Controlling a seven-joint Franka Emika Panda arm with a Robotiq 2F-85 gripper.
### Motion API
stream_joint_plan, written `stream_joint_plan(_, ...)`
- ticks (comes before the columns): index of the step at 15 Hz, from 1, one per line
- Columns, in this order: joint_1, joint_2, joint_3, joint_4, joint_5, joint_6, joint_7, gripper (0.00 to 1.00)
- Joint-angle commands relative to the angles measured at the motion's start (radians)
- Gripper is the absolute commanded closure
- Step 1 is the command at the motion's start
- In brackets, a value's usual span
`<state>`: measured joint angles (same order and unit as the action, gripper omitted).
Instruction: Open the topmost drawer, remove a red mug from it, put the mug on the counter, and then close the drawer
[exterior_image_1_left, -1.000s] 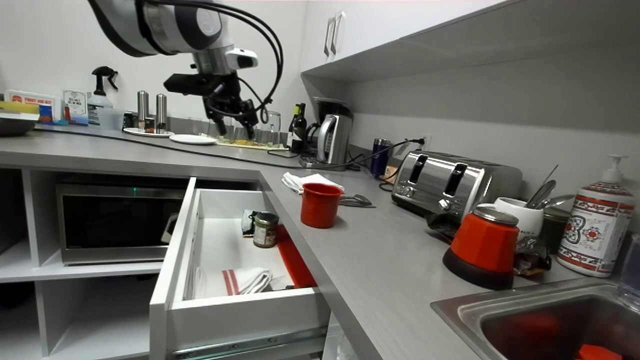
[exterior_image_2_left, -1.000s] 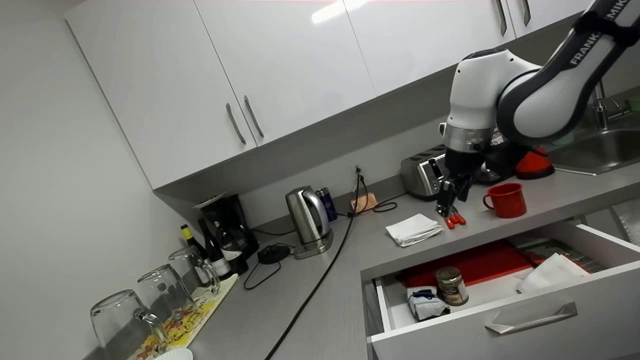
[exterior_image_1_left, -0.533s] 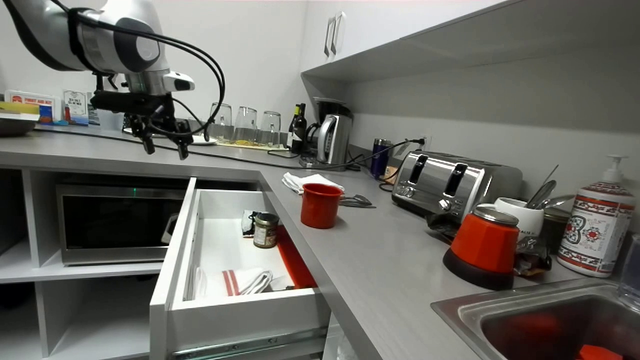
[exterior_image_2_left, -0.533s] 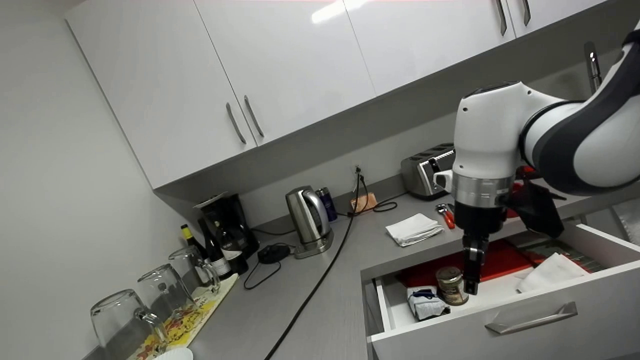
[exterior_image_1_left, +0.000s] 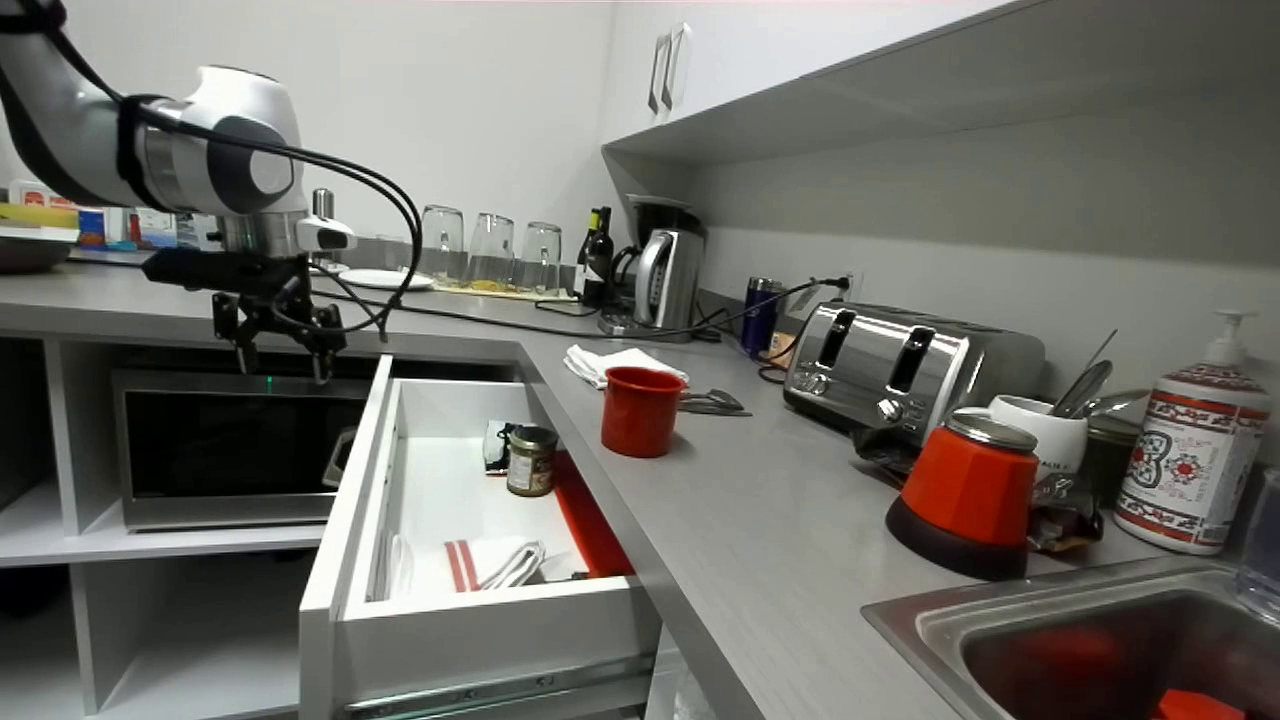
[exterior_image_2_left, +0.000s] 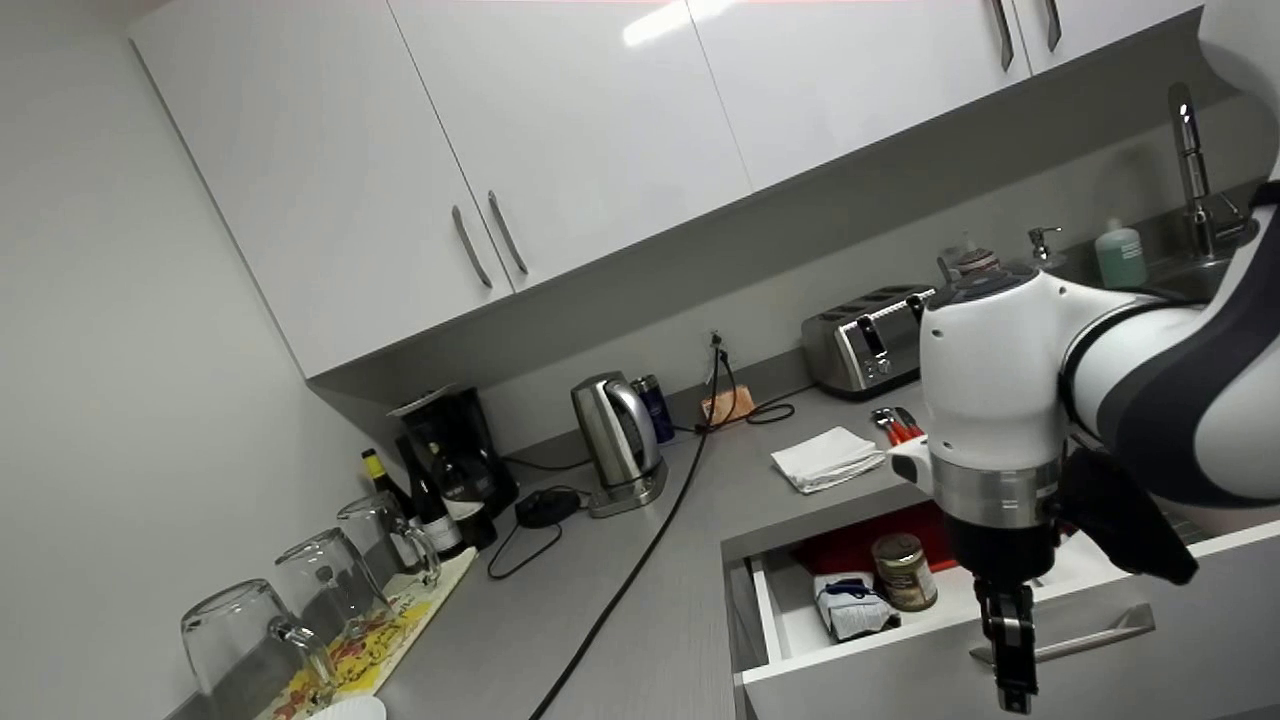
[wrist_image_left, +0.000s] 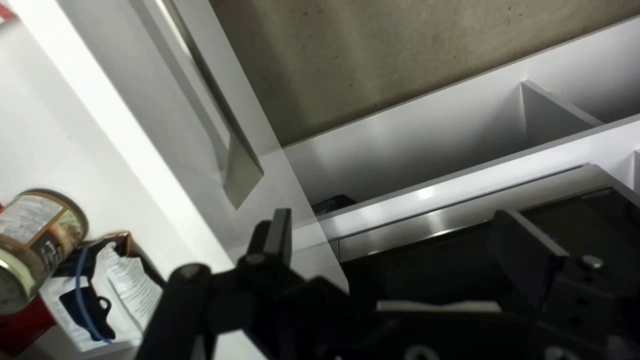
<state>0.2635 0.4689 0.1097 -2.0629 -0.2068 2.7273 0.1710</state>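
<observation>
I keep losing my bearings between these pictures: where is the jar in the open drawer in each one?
In an exterior view: the labelled jar is left of centre, below mid-height, inside the open drawer.
In an exterior view: the labelled jar is right of centre, low in the picture.
In the wrist view: the labelled jar is at the left edge, below mid-height.
Shared landmark: the blue-banded packet beside it, seen in all three.

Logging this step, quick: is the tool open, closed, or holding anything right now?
Tool: open, its jaws spread apart, holding nothing.
</observation>
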Motion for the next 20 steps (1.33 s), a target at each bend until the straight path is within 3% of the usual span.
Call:
stream_joint_plan(1, 0.035, 0.084, -0.013, 0.07, 0.004, -0.032, -0.015, 0.0)
stream_joint_plan(9, 0.083, 0.23, -0.068, 0.207, -0.005, -0.029, 0.008, 0.0)
stream_joint_plan(20, 0.143, 0.318, -0.192, 0.313, -0.032, -0.026, 0.067, 0.0)
